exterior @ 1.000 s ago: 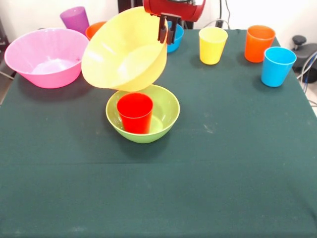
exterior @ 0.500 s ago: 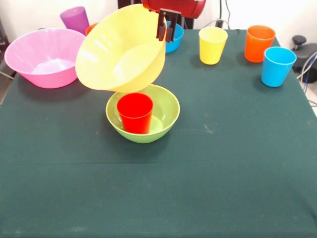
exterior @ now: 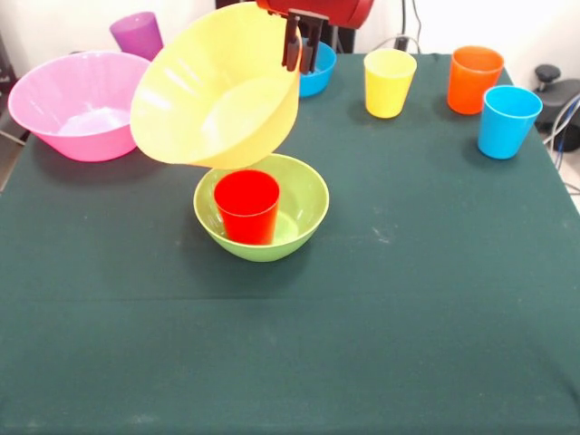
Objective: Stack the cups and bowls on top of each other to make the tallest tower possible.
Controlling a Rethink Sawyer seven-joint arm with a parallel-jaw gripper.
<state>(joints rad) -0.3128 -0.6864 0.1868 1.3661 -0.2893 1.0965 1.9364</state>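
My gripper [exterior: 302,50] is shut on the rim of the large yellow-orange bowl [exterior: 213,95] and holds it tilted in the air, above and behind the tower. The tower is a red cup [exterior: 246,207] standing upright inside the lime green bowl [exterior: 304,204] at mid-table. The pink bowl [exterior: 82,104] sits at the far left. The small blue bowl [exterior: 320,71] shows behind the gripper. The purple cup [exterior: 138,34] stands at the back left. The yellow cup [exterior: 389,82], orange cup [exterior: 473,79] and light blue cup [exterior: 507,120] stand at the back right. The small orange bowl is hidden.
White and grey cables and a dark round object [exterior: 555,91] lie off the table's right edge. The dark green cloth [exterior: 362,326] covers the table.
The gripper has lifted the yellow-orange bowl a little higher and to the left, and the bowl tilts more. It now hides the small orange bowl at the back.
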